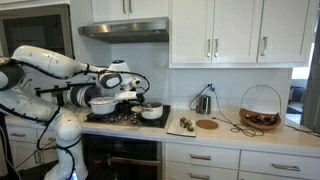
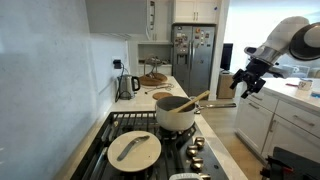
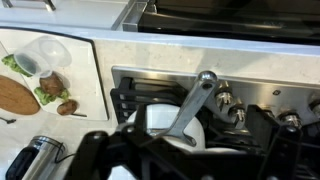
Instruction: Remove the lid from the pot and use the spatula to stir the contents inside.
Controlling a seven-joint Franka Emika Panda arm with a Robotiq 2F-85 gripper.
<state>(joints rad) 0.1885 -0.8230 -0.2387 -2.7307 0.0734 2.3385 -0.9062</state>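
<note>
Now the gripper hangs beyond the stove edge, apart from pot.

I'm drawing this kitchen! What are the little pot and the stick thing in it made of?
The pot looks like metal with a smooth cream enamel coat, because it shines softly. It could be ceramic instead. The spatula looks like bare wood, because it is light brown and dull, not shiny.

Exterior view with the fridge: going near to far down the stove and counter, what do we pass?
white domed lid → pot with spatula → kettle → basket → fridge
</note>
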